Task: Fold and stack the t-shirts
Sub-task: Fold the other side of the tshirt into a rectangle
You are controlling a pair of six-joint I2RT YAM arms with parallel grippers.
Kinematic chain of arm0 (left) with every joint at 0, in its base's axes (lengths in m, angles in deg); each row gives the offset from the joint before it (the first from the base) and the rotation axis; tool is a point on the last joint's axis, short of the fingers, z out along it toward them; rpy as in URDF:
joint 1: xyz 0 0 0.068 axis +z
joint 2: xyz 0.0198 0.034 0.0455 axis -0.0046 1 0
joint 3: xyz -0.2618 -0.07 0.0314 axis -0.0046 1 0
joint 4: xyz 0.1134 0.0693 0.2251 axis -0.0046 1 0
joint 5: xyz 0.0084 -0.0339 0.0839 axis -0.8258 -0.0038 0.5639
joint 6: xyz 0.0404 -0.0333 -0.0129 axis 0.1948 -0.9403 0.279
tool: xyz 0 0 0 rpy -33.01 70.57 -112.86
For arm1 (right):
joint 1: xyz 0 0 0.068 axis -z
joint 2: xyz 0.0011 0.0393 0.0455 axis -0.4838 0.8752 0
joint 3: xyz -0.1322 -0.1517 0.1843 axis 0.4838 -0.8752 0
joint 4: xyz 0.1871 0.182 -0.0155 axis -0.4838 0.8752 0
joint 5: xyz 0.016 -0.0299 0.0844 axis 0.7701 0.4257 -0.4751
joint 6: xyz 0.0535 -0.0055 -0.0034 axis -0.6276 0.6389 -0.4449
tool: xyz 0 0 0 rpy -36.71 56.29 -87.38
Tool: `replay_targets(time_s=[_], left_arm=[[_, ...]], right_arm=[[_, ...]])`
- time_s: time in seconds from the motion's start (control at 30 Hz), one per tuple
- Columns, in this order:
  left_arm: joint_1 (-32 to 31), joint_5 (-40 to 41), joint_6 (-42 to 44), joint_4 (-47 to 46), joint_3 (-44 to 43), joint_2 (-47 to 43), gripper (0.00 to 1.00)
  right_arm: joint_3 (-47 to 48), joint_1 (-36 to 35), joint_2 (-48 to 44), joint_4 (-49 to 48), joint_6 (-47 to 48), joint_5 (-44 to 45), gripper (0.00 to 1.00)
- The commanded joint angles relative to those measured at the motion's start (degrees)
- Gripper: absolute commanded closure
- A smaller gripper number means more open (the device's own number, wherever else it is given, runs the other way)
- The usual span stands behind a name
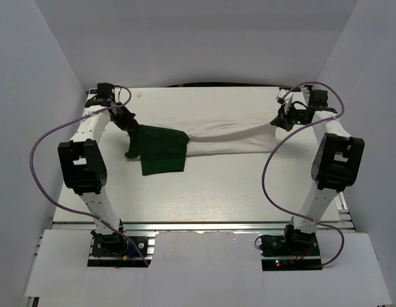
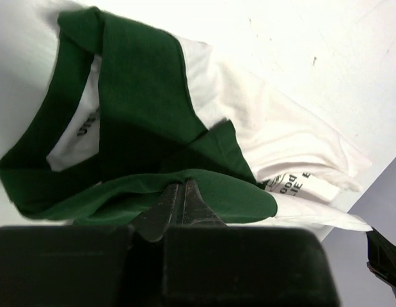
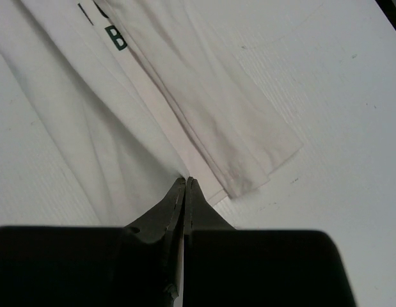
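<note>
T-shirt [image 1: 229,137] clamped at either end by L gripper [image 1: 129,121], R gripper [image 1: 282,118]

So the t-shirt [image 1: 223,137] is stretching left to right across the far half of the table [image 1: 217,198], between the 2 grippers. The left gripper [image 1: 129,125] is sitting at its left end, the right gripper [image 1: 278,119] at its right end. 1 sleeve [image 1: 162,152] is lying at the left, on the nearer side.
</note>
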Motion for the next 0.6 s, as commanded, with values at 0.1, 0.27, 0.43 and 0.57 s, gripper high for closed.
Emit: replay_targets(time_s=[0.1,0.27,0.43,0.57], left_arm=[[1.3,0.3,-1.1,-1.5,-5.4,5.0,1.0],[2.1,0.4,-1.6,-1.7,-7.8,8.8,1.0],[2.4,0.5,-1.6,-1.8,-9.7,12.8,1.0],[2.5,0.5,-1.9,-1.8,-10.3,14.6,1.0]], right_arm=[[5.6,-2.1,5.2,-6.0,-6.4,5.8,1.0],[7.7,-3.0,8.7,-8.8,-9.9,10.1,1.0],[10.1,-3.8,12.5,-10.3,-13.5,14.7,1.0],[10.2,-4.7,13.4,-11.8,-15.0,16.4,1.0]])
